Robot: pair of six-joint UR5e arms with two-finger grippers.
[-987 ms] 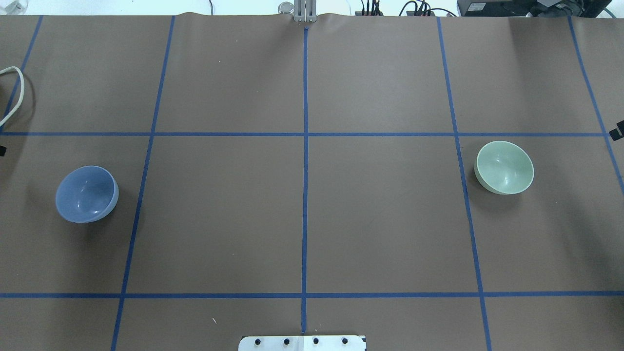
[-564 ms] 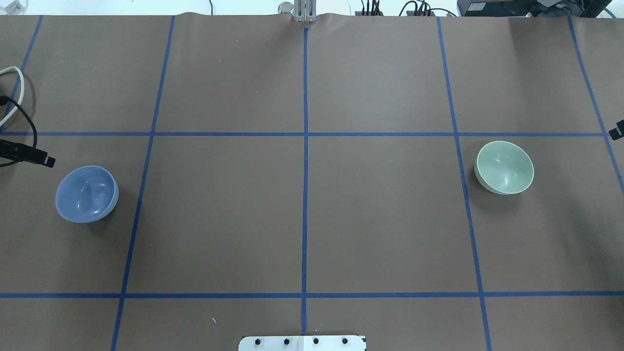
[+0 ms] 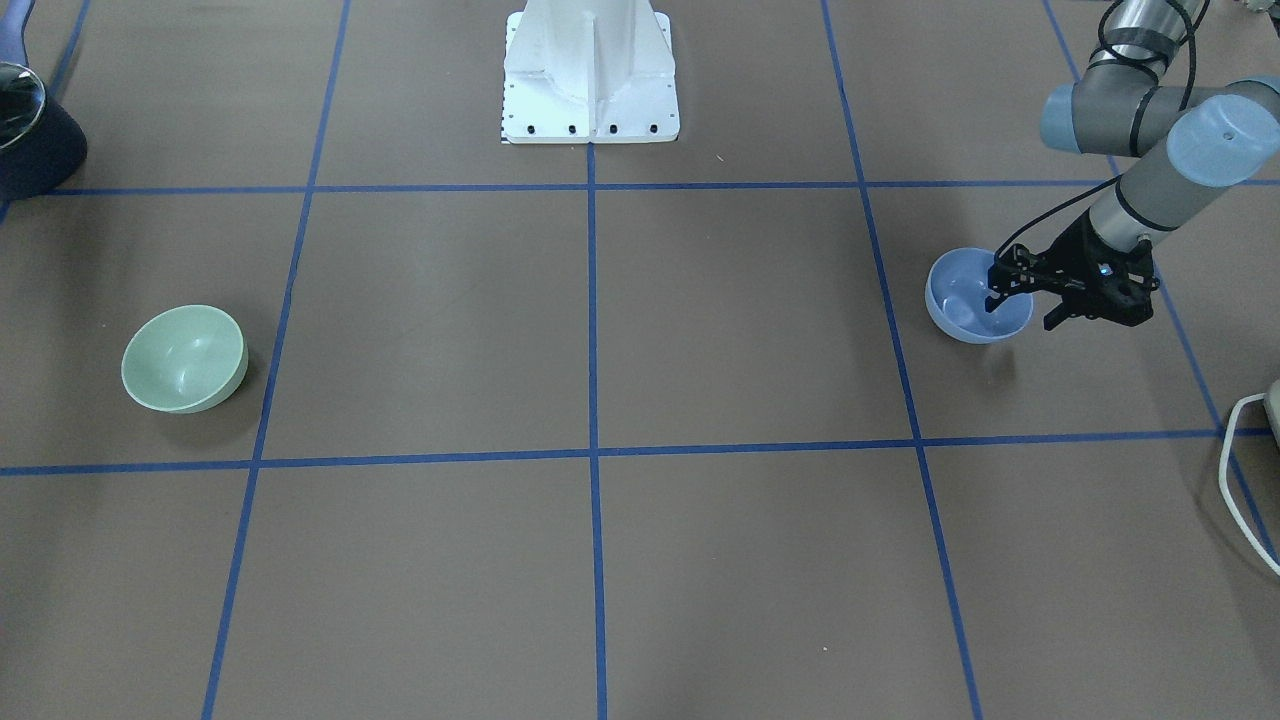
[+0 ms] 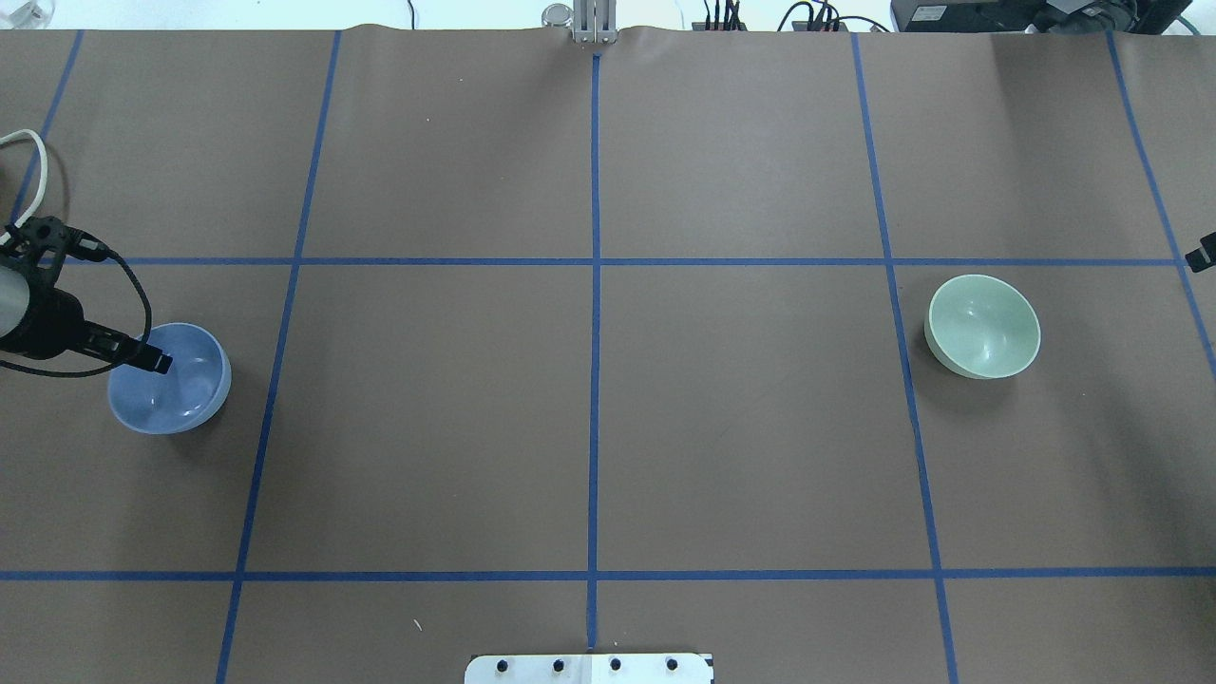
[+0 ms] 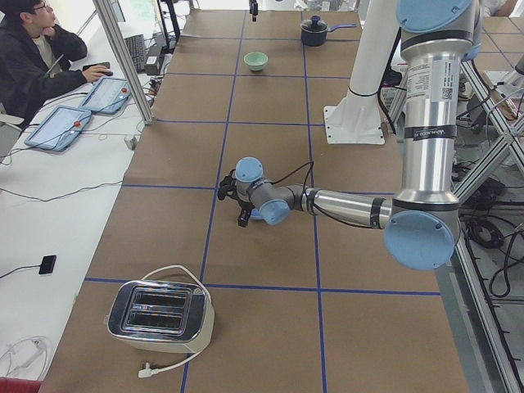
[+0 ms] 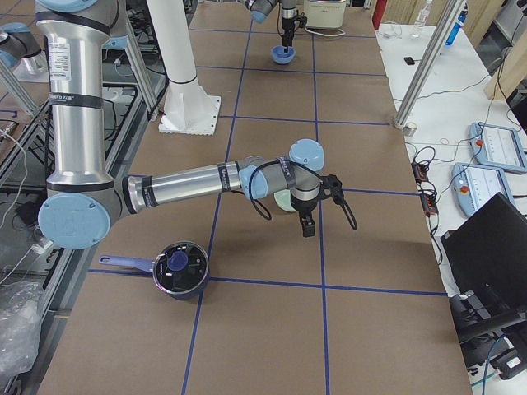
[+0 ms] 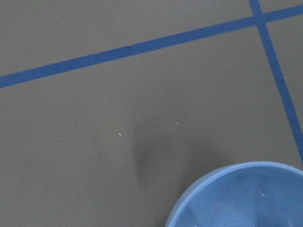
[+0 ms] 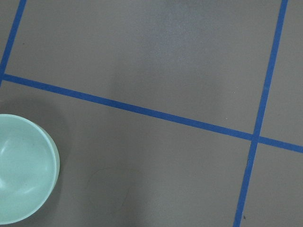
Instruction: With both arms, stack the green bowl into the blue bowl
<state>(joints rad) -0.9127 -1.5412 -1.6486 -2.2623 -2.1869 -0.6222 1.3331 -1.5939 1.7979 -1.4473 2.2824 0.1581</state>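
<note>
The blue bowl (image 3: 962, 298) sits upright at the table's left side and also shows in the overhead view (image 4: 185, 391). My left gripper (image 3: 1020, 310) is open at the bowl's outer rim. One finger is over the inside of the bowl and the other is outside the wall. The left wrist view shows only the bowl's edge (image 7: 241, 196). The green bowl (image 4: 983, 326) sits upright at the right side, untouched. My right gripper (image 6: 306, 222) hangs just past it toward the table's end. It is open. The right wrist view shows the green bowl (image 8: 23, 168) at lower left.
A toaster (image 5: 160, 315) with a white cable (image 4: 33, 161) stands at the table's left end. A dark pot (image 6: 179, 269) sits near the right end. The white base pedestal (image 3: 590, 70) stands at the robot's side. An operator sits beside the table.
My left arm has come in from the left edge and brought its gripper down to the blue bowl's rim. The right gripper's tip at the right edge barely moved. Both bowls stayed put.
</note>
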